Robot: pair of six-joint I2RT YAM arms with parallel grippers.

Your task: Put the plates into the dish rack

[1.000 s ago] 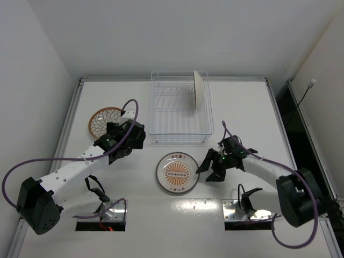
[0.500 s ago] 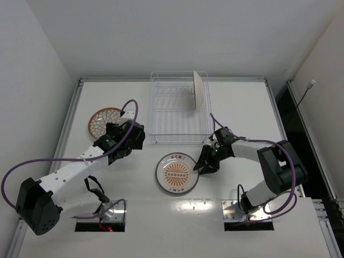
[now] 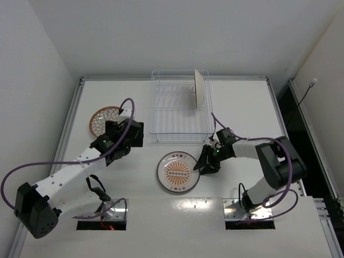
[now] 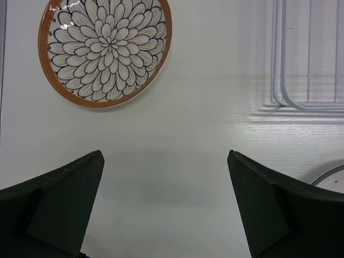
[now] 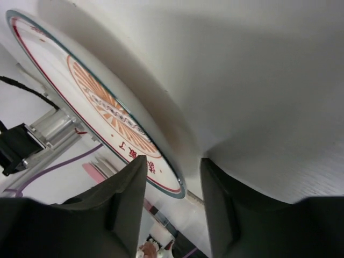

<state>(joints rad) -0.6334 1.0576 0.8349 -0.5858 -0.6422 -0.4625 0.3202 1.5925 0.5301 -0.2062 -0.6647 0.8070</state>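
Observation:
A brown-rimmed petal plate [image 3: 102,119] lies flat on the table at the left, and it also shows in the left wrist view [image 4: 105,51]. My left gripper [image 3: 124,133] [image 4: 165,156] is open and empty, hovering right of and nearer than that plate. A white plate with an orange motif [image 3: 178,172] [image 5: 97,102] lies in front of the dish rack [image 3: 180,113]. My right gripper [image 3: 203,163] [image 5: 172,172] is open at this plate's right edge, with the rim between the fingers. A third plate [image 3: 199,88] stands on edge in the rack's right side, cream back showing.
The rack's near left corner [image 4: 306,59] is in the left wrist view, close to the left gripper. The arm bases and purple cables [image 3: 102,207] sit at the near table edge. White walls close in the table on the left, back and right.
My right gripper has moved left and in to the white plate's right edge, its fingers now around the rim. My left gripper has risen slightly.

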